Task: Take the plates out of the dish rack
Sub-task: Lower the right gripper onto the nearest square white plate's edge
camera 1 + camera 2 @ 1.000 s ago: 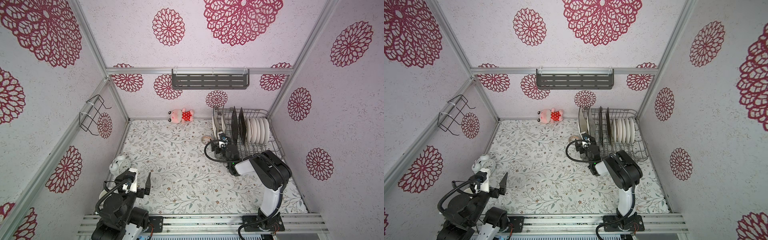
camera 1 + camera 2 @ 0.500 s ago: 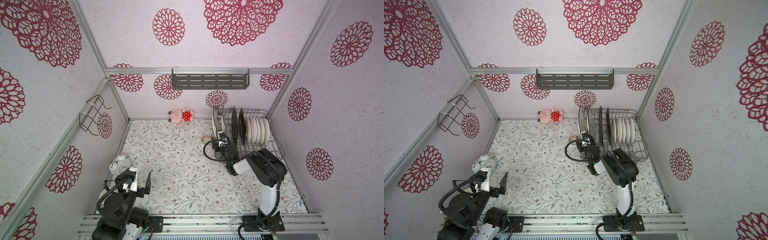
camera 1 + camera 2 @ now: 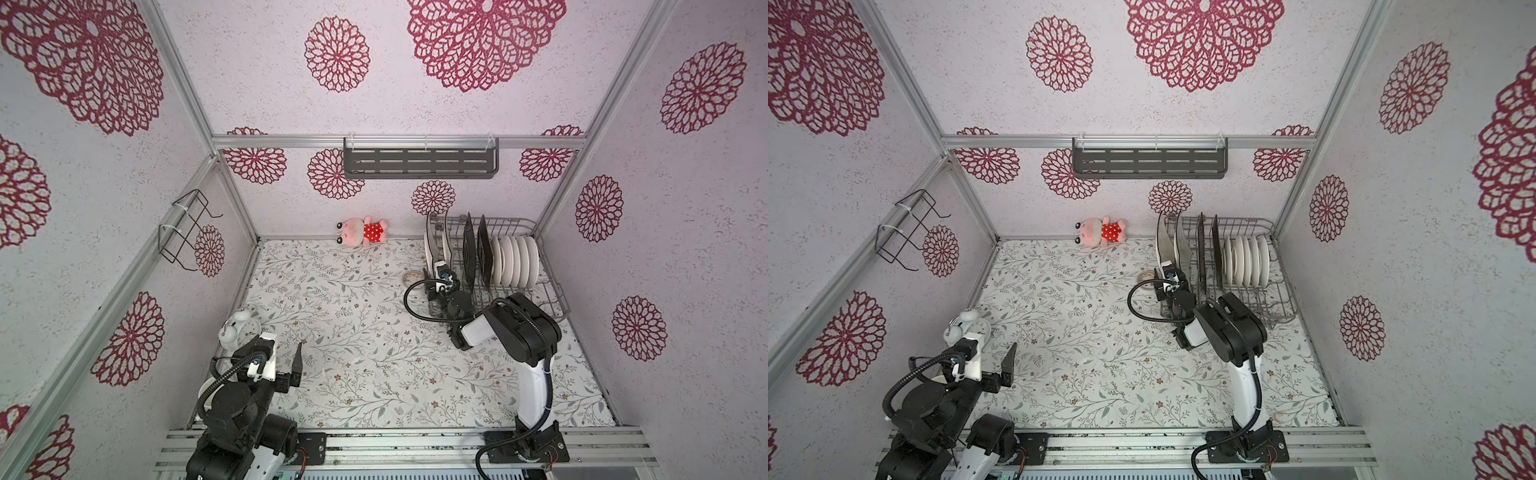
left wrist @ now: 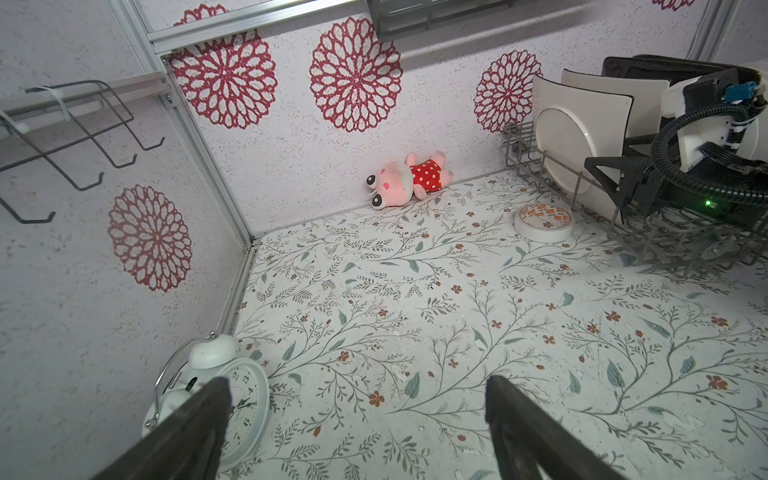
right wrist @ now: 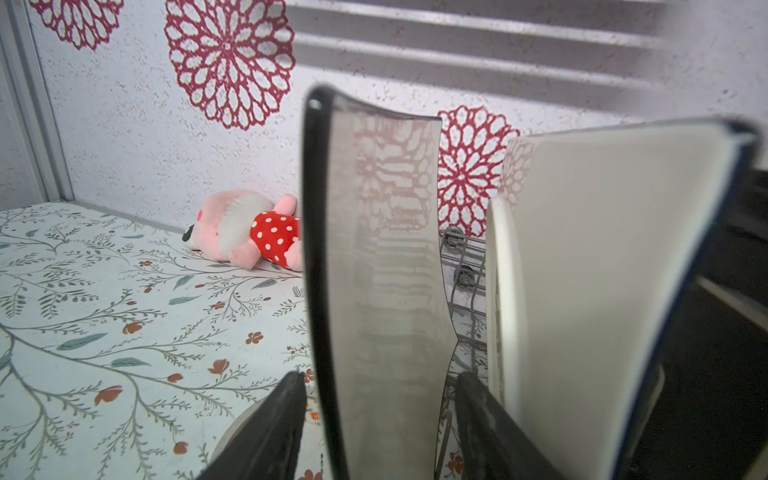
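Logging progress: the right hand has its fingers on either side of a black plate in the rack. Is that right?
No: the right hand has its fingers on either side of a white dark-rimmed square plate at the rack's end, as the right wrist view shows.

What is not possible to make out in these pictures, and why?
- Right gripper: whether it touches the dark-rimmed square plate; right wrist view, blurred; both top views, its wrist camera covers it.
- Round white plates: faces; both top views, edge-on.
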Tool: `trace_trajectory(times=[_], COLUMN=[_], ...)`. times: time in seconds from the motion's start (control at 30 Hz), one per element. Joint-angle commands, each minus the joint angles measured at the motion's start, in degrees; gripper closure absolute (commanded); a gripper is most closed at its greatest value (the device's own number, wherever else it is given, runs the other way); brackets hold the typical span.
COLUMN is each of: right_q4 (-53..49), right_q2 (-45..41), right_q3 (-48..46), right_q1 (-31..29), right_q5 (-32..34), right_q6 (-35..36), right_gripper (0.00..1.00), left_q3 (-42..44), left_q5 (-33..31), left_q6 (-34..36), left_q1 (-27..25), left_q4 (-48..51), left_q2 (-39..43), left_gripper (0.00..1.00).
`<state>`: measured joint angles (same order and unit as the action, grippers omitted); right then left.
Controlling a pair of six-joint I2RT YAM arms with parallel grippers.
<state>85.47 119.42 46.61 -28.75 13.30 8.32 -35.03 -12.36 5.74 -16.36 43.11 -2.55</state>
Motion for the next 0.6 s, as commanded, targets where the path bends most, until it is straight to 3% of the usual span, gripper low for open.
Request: trace_trajectory(times=[0.0, 0.57], right_q4=[3.4, -2.0], right_q2=[1.2, 0.9], right_q3=[1.7, 2.7], right_q1=[0.5, 0.5], right_q5=[0.7, -0.8], right_q6=[1.8, 5.2], right_gripper=[0.44, 0.57], left_q3=[0.5, 1.0], left_q5=[0.3, 1.5], left_q6=[0.1, 0.7], left_q1=[-0.4, -1.7], left_q4=[-2.0, -2.5], left_q2=[0.3, 1.3], left_gripper=[0.03, 0.03])
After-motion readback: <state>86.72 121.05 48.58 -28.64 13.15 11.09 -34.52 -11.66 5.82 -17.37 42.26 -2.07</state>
